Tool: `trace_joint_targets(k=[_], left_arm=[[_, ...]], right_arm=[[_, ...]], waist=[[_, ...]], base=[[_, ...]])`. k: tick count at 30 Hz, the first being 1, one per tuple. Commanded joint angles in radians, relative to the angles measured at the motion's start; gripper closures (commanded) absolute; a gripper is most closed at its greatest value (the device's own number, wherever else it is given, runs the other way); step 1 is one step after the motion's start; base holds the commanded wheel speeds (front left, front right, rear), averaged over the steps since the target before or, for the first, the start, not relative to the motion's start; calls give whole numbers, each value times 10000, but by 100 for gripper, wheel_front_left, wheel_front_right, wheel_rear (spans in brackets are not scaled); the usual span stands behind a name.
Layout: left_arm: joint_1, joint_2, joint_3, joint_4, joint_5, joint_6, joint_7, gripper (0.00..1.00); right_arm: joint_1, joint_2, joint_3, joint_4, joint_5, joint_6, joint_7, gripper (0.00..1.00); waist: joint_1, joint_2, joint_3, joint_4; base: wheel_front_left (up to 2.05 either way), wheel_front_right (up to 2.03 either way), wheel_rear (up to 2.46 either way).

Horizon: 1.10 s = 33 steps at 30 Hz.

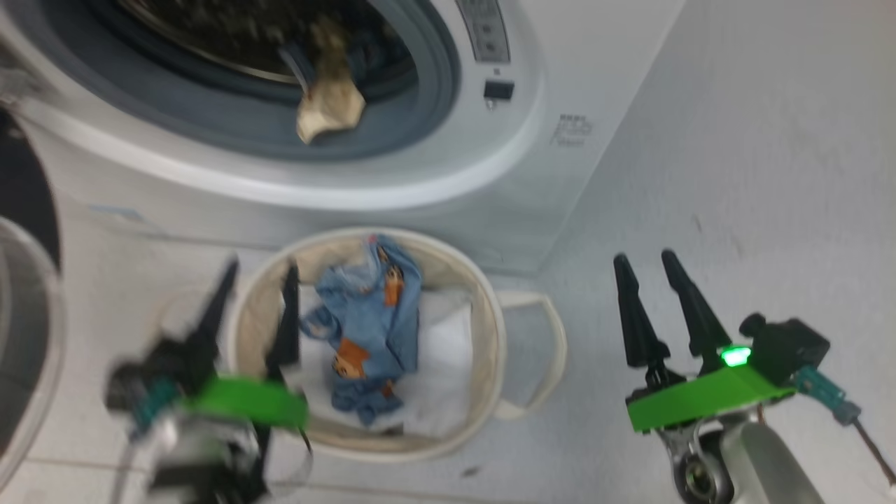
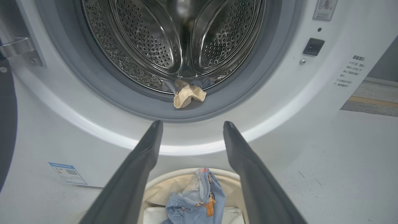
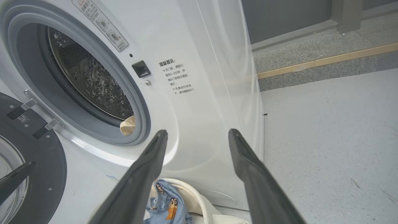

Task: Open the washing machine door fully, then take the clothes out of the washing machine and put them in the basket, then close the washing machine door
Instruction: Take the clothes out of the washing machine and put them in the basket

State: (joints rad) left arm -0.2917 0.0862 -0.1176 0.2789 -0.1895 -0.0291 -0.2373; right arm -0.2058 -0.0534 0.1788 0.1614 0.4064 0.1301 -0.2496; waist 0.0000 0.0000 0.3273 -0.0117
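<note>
So, the washing machine (image 2: 279, 102) is seen with its door (image 3: 46, 155) swung wide open off to the left, black rim and hinge hardware on show. The basket (image 1: 490, 308) is parked on the pale floor (image 1: 735, 175) right against the machine's front, just under the opening. A light blue garment (image 1: 378, 315) with orange-brown cartoon figures is already lying crumpled in it, on top of a plain white sheet (image 1: 448, 364).

Not everything is out though. A cream cloth (image 2: 188, 96) is draped over the lower lip of the grey seal (image 2: 124, 99), and a bit of blue fabric is tucked just behind it at the bottom of the steel drum (image 2: 155, 40).

The left tool (image 1: 260, 269) is seen over the near left edge of the basket, its 2 dark fingers spread wide with nothing gripped between them. In its wrist view they are pointed up at the drum opening, and the cream cloth is well beyond the tips. The right tool (image 1: 644, 257) is seen off to the right over bare floor, well apart from the basket, also spread wide and empty.

A small blue label (image 2: 67, 172) can be made out low on the machine's front. The head view is pretty blurred on its left side, fwiw.
</note>
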Motion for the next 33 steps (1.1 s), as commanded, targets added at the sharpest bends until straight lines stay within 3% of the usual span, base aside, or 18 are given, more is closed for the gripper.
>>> trace_joint_targets(k=[1, 11, 16, 19, 25, 33], left_arm=[[-738, 371, 461, -142, -149, -124, 113, 0], [-4439, 1611, 834, 1221, -1286, -831, 2054, 0], [-5515, 1692, 679, 1736, -2162, -963, 3030, 0], [-6175, 1620, 621, 1995, -3240, -1003, 3753, 0], [-7049, 2026, 23, 2509, -3417, -1013, 3988, 0], [-7845, 1883, -542, 3571, -3238, -1014, 3857, 0]], right_arm=[[-349, 32, 209, -425, 24, 6, -122, 0], [-1305, 32, 527, -743, 134, 6, -122, 0], [-1477, 32, 554, -719, 209, 6, -122, 0], [-1518, 32, 594, -667, 252, 6, -122, 0], [-1565, 32, 688, -685, 269, 6, -122, 0], [-1581, 32, 748, -742, 276, 6, -122, 0]], waist=[[0, 0, 1114, -381], [0, 0, 3111, -882], [0, 0, 3271, -989], [0, 0, 3279, -1067], [0, 0, 3326, -1224], [0, 0, 3415, -1391]], base=[[0, 0, 0], [0, 0, 0], [0, 0, 0], [0, 0, 0], [0, 0, 0], [0, 0, 0]])
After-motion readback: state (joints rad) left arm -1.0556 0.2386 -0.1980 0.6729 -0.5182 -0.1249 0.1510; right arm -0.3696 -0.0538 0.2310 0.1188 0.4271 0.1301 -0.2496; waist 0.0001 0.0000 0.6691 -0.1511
